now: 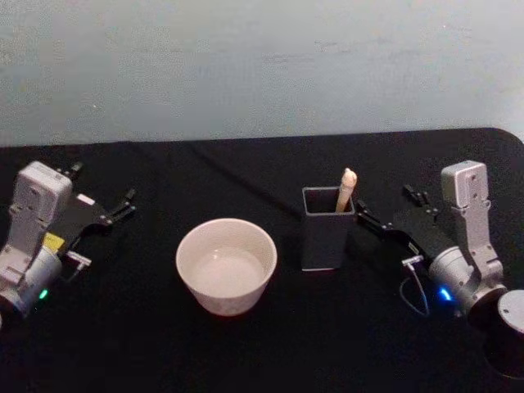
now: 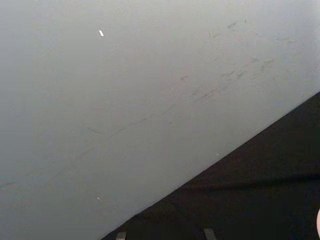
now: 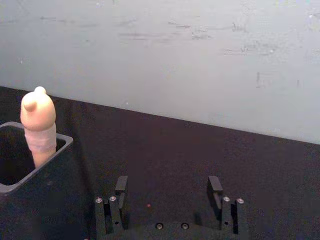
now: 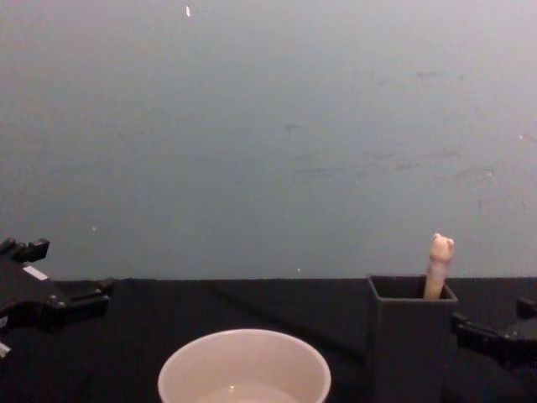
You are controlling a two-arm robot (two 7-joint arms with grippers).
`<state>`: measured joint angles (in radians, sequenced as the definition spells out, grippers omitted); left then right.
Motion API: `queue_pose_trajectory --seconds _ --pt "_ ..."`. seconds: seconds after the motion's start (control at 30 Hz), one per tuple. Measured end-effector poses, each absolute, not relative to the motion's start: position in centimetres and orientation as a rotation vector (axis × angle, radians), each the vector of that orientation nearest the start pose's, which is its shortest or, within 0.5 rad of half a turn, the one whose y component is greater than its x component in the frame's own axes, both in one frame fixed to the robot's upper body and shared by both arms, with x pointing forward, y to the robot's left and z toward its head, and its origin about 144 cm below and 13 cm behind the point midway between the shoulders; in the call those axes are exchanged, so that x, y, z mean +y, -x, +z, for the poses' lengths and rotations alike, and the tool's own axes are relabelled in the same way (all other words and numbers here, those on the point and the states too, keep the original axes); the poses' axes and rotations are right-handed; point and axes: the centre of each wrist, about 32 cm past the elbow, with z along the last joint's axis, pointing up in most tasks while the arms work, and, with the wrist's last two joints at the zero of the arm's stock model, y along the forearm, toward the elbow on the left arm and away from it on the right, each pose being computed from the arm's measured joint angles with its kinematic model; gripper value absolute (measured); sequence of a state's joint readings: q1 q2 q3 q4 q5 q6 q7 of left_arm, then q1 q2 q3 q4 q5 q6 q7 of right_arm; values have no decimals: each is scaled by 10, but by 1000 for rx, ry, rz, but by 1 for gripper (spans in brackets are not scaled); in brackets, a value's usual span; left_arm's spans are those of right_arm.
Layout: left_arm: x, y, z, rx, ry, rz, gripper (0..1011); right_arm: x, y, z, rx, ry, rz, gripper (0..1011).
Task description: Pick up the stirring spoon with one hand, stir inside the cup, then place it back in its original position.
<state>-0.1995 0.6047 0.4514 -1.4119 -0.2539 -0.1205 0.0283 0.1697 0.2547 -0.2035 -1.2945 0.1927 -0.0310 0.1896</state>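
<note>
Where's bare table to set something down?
Bare black table behind the cup and holder, and along the near edge. Crowded: narrow gap between cup and holder, and between holder and open right gripper. Left gripper sits open at far left.

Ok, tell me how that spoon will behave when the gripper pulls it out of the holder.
The spoon looks thin and rigid, so probably light and stiff. Its smooth rounded knob may slip in a pinch. It leans in a corner of the tall narrow holder, so a sideways pull from the open right gripper might tip the holder.
</note>
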Motion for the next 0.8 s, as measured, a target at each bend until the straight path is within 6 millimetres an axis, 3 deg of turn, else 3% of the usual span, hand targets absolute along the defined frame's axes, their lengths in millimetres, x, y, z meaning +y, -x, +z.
queue_pose_trajectory --seconds 0.8 --pt "310 -489 1140 -285 -304 1248 1001 -263 -499 1110 28 156 -1249 1002"
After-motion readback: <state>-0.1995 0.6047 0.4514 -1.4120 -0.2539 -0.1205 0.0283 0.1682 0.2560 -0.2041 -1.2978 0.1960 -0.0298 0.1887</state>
